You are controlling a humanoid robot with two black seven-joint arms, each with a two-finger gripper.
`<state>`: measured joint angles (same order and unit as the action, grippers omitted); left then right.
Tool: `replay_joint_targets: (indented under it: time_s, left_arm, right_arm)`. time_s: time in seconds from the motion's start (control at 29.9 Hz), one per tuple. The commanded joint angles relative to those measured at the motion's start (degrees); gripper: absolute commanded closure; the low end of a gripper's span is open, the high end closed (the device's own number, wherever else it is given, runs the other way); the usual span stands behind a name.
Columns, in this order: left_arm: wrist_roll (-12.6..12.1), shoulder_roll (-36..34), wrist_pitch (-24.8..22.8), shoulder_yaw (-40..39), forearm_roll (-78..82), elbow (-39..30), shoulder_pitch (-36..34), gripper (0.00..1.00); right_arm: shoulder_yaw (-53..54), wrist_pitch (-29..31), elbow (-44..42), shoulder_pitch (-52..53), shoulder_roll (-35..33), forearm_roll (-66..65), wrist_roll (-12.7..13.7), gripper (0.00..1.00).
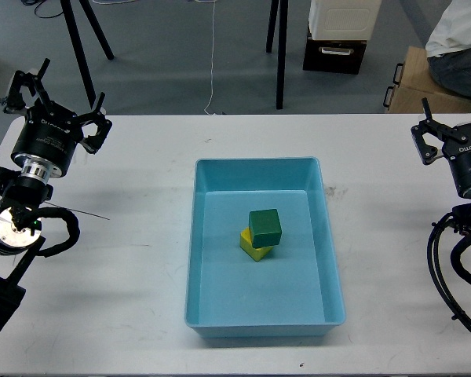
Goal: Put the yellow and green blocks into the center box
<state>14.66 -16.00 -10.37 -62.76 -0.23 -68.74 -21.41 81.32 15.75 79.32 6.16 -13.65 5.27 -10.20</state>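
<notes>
White surface (pixel 125 298) across most of the frame, grey floor beyond at the top. Light blue center box (pixel 333 259) in the middle of the frame, long side running toward the bottom edge. Left arm at the left edge, right arm at the right edge, both well apart from the box. Left pincer (pixel 59 98) in the upper left, fingers spread, nothing between them. Right pincer (pixel 433 132) at the right edge, seen partly and dark; fingers spread, nothing visibly carried.

Green block (pixel 264 227) inside the box, near its middle, sitting on top of and partly covering the yellow block (pixel 253 250), which peeks out at the lower left, turned a little off the green one's lines. Both inside the walls, away from the rims.

Judging by this, both blocks already in place; little left but holding the arms clear. Best done by keeping both pincers high and outside the box walls, avoiding any sweep over the stack, since the green block, resting on the yellow, looks easy to topple.
</notes>
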Motion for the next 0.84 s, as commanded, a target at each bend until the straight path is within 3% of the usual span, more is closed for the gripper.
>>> replay_joint_targets:
  time_s: [0.0,0.2,0.4,0.57,0.7,0.8]
  left_arm:
    - [0.02,5.70,-1.58,-4.20,-5.21,-4.11,7.42,0.00]
    - [0.89,11.16,-2.02,-5.09,-5.39,-5.61,12.61,0.00]
    - [2.65,13.53,-5.71,-5.26,-5.48,-10.18,17.45,0.00]
    - [3.00,15.82,-5.80,-5.35,-5.48,-10.71,18.07,0.00]
    - [5.72,15.91,-5.89,-5.35,-7.41,-10.89,18.07,0.00]
    - [6.08,15.82,-6.15,-4.92,-7.59,-10.89,18.25,0.00]
  right_arm:
    - [0.51,2.00,1.27,-4.30,1.17,2.46,1.68,0.01]
    - [1.47,2.62,1.80,-7.12,4.59,6.59,1.68,0.01]
    - [2.00,3.50,2.42,-10.02,8.37,9.85,1.77,0.01]
    - [1.83,4.29,2.42,-11.52,10.92,9.85,1.06,0.01]
    - [1.56,4.47,2.42,-11.87,10.93,9.58,0.97,0.01]
    - [1.82,4.47,2.42,-11.87,10.75,9.58,0.97,0.01]
